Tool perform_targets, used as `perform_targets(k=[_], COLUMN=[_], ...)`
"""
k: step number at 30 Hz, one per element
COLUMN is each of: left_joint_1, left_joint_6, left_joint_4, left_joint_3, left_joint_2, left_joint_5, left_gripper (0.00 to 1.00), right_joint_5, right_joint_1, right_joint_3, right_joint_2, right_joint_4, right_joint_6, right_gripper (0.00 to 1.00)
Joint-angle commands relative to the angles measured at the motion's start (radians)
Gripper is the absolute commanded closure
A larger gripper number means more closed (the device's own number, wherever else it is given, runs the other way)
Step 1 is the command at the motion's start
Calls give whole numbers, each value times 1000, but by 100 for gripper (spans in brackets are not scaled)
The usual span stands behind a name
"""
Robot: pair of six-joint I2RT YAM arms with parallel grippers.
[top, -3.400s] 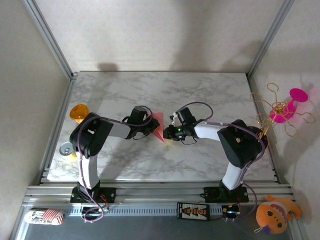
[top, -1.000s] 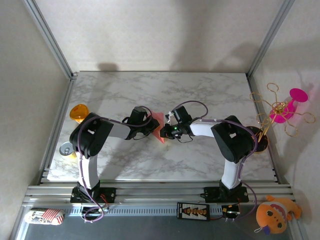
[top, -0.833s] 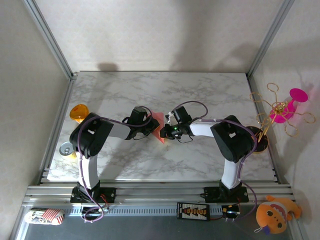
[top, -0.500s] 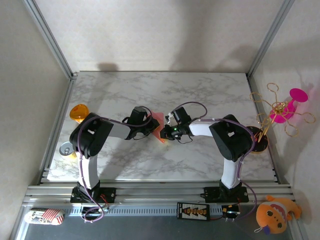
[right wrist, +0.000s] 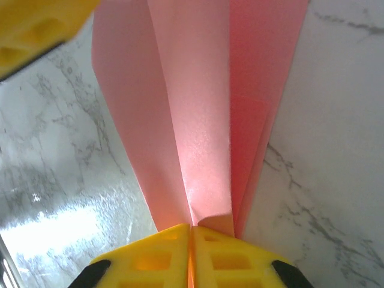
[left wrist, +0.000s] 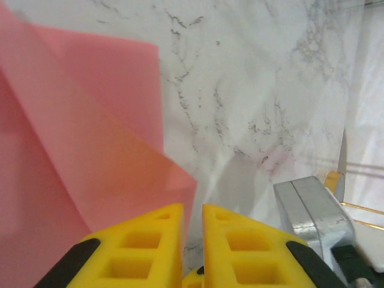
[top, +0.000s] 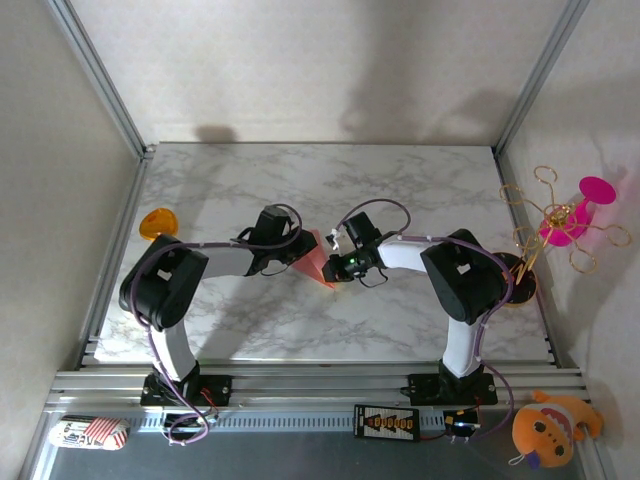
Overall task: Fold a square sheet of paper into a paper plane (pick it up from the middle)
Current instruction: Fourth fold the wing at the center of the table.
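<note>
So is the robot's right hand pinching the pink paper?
Yes, the right gripper is pressed shut, with the folded pink paper coming out from between its tips.

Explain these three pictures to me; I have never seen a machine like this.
These are two robot arms bolted at the near edge of a marble table. The wide picture looks down from above and behind them. The other two pictures come from a camera on each wrist, so the yellow blocks at the bottom of them are that arm's own fingers. Between the arms is a pink paper, folded into long creased flaps. The right tool is shut on its narrow folded end. The left tool has its fingers almost together at an edge of the paper; whether it grips is unclear. An orange disc sits by the table's left edge.
</note>
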Motion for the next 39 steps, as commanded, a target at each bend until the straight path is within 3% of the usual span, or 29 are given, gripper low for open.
perform_targets(k=[1, 18, 31, 39], left_joint_1=[-2, -2, 1, 1], left_joint_6=[51, 30, 10, 7], left_joint_4=[1, 41, 26, 29], left_joint_3=[-23, -10, -29, -30], left_joint_2=[-9, 95, 121, 113], left_joint_5=[-8, -31, -47, -40], left_gripper=[86, 90, 91, 90], right_joint_5=[23, 17, -66, 16], right_joint_1=[3, -16, -20, -1], right_joint_3=[-36, -57, -50, 28], right_joint_2=[26, 25, -57, -67], right_joint_4=[-173, -169, -67, -26], right_joint_6=[-72, -63, 13, 94], right_gripper=[89, 89, 88, 88])
